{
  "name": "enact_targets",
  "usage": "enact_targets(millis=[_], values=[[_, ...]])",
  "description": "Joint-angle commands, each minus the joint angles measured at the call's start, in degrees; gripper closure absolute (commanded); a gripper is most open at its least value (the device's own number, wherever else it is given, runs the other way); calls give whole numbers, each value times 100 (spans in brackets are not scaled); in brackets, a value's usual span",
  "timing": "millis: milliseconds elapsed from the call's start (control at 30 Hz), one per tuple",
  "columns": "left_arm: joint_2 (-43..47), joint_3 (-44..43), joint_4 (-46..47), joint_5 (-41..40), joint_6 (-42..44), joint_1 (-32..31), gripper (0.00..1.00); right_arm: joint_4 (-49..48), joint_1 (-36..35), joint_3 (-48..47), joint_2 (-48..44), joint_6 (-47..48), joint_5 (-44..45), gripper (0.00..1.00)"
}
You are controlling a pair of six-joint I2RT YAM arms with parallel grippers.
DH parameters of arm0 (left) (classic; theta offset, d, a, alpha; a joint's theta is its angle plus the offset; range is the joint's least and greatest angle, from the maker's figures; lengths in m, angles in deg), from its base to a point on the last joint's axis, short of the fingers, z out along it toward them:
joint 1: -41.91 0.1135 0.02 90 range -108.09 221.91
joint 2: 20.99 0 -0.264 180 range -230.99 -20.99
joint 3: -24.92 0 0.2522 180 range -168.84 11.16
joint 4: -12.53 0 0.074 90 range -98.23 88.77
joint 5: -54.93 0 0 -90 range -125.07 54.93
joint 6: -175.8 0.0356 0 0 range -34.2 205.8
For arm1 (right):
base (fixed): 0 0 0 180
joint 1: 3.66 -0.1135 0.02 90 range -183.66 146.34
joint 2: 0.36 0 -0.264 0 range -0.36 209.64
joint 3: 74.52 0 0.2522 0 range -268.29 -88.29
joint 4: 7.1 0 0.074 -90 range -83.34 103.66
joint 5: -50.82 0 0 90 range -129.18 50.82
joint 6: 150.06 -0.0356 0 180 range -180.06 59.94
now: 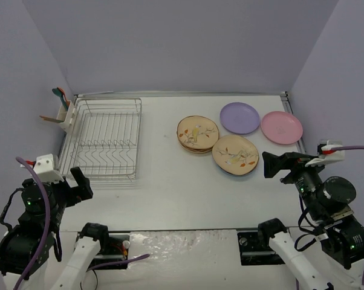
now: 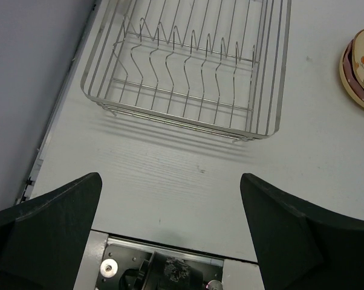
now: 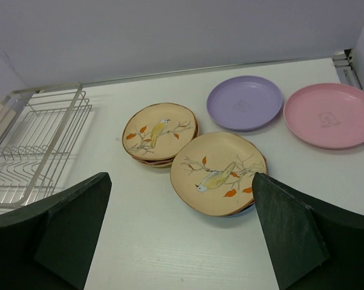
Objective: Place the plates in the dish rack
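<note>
Lilac plate (image 3: pixel 244 103), pink plate (image 3: pixel 330 115) — faint centre marks, unreadable; tan bird-print plates (image 3: pixel 215 172) beside them. Left gripper (image 2: pixel 170 176), right gripper (image 3: pixel 181 176) — jaws wide, holding nothing.

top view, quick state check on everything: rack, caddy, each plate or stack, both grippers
silver wire dish rack: flat on the table, no plates in it
small white utensil caddy: on the rack's side, holding utensils
far tan bird-print plate: face up, topping a short stack
near tan bird-print plate: face up, on at least one other plate
round lilac plate: flat, single
round light pink plate: flat, single
left gripper: open, empty
right gripper: open, empty
</note>
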Motion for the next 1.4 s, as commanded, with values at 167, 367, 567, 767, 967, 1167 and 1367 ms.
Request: enact_targets(millis=[167, 367, 567, 767, 967, 1167, 1367], values=[[-780, -134, 492, 716, -37, -21, 3, -334, -46, 335, 1064, -1325, -19, 0], [-1278, -103, 741, 1114, -98, -17, 3, -344, -37, 680, 2009, -1805, 545, 0], [-1445, 370, 1273, 1788, -456, -26, 3, -356, 164, 1074, 3130, -2757, 870, 1], [-1443, 684, 1401, 1922, -330, -26, 3, -819, 713, 1647, 3782, -3236, 760, 14], [-1512, 823, 1482, 2092, -293, -58, 3, -1237, 1160, 1914, 4009, -3202, 484, 17], [-1594, 787, 1570, 2122, -246, -54, 3, -1605, 1293, 2074, 4397, -3228, 388, 19], [-1677, 676, 1554, 2051, -161, -59, 3, -1863, 1410, 2177, 4531, -3236, 337, 20]])
